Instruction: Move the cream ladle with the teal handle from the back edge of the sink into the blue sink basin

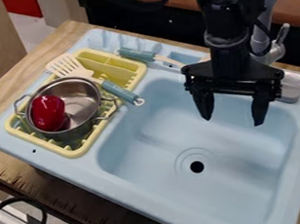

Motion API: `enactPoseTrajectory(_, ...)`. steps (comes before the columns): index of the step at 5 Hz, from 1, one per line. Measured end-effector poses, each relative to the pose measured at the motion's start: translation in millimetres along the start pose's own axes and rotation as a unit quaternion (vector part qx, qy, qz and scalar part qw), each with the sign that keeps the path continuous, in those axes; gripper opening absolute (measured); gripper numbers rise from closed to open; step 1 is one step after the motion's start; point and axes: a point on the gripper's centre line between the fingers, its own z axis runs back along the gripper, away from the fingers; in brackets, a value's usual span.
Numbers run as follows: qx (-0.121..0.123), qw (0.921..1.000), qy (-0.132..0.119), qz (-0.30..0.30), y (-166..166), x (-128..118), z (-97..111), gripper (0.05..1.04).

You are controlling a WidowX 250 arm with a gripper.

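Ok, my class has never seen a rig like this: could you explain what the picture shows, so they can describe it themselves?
There is one picture, taken by a fixed camera looking down at a slant. The black machine coming in from the top is a robot arm. Its gripper hangs over the light blue sink with its two fingers apart, holding nothing. Left of the basin in the picture, a yellow dish rack carries a metal pot with a glossy red object inside. Beside the pot lies a spatula with a pale head and blue-green handle. The sink is set in a wooden counter.
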Motion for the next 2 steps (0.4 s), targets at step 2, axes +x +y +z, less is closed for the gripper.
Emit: enactPoseTrajectory(2, 0.005, 0.9979, 0.023, 0.060, 20, 1, -3, 1.000)
